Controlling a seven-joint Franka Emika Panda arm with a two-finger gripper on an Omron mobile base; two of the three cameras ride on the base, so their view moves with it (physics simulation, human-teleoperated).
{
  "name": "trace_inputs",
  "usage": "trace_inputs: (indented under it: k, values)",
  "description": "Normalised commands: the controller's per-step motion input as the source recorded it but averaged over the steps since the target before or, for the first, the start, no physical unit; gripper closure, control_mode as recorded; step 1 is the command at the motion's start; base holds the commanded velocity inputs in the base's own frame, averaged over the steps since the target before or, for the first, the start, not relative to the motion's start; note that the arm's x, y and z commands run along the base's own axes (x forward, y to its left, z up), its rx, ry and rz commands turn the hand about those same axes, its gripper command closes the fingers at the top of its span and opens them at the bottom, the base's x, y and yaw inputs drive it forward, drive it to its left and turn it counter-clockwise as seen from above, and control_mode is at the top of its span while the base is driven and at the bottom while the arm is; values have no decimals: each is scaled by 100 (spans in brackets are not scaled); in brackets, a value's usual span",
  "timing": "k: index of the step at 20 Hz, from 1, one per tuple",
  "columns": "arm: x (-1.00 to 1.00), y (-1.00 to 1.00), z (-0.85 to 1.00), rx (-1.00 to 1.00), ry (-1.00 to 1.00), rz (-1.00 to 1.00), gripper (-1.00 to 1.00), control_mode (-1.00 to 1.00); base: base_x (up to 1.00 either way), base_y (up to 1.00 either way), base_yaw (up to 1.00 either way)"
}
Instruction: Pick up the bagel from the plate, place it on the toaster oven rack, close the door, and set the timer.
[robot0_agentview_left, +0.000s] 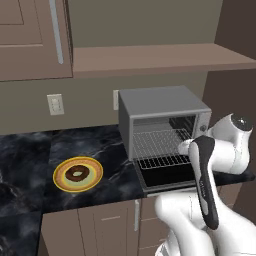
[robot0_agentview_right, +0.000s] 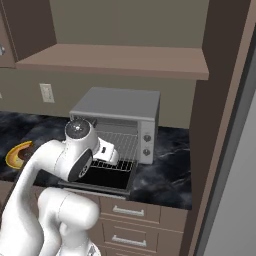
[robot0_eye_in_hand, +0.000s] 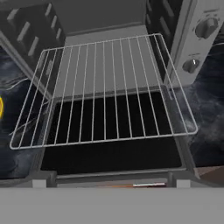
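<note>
The bagel (robot0_agentview_left: 76, 173) lies in the middle of the plate (robot0_agentview_left: 96, 172), on the counter left of the toaster oven (robot0_agentview_left: 160, 102). The oven's door (robot0_agentview_left: 167, 176) is folded down flat, and the rack (robot0_agentview_left: 156, 142) is pulled partway out over it with nothing on it. In the hand view the rack (robot0_eye_in_hand: 105, 87) sits close below, above the dark door (robot0_eye_in_hand: 109, 153). My gripper (robot0_agentview_left: 186, 148) hovers just in front of the open oven, above the door's right part and far from the plate. Its fingers are wide open, and nothing appears in them.
Two knobs (robot0_eye_in_hand: 205, 28) sit on the oven's right strip. A black marble counter (robot0_agentview_left: 30, 150) runs left, with wall outlets (robot0_agentview_left: 55, 104) behind and a shelf (robot0_agentview_left: 160, 57) above the oven. A tall dark panel (robot0_agentview_right: 220, 125) stands to the right. My own arm (robot0_agentview_right: 45, 160) hides part of the plate (robot0_agentview_right: 15, 155).
</note>
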Motion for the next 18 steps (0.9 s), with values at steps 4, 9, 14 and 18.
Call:
trace_inputs:
  k: [4,9,14,18]
  values:
    - [-17,34,92,1,-3,5,-100,-100,0,0,0]
    - [-4,51,51,-2,0,12,-100,-100,0,0,0]
    - [-6,70,1,-7,0,21,-100,-100,0,0,0]
    - [-17,70,-17,-2,0,12,-100,-100,0,0,0]
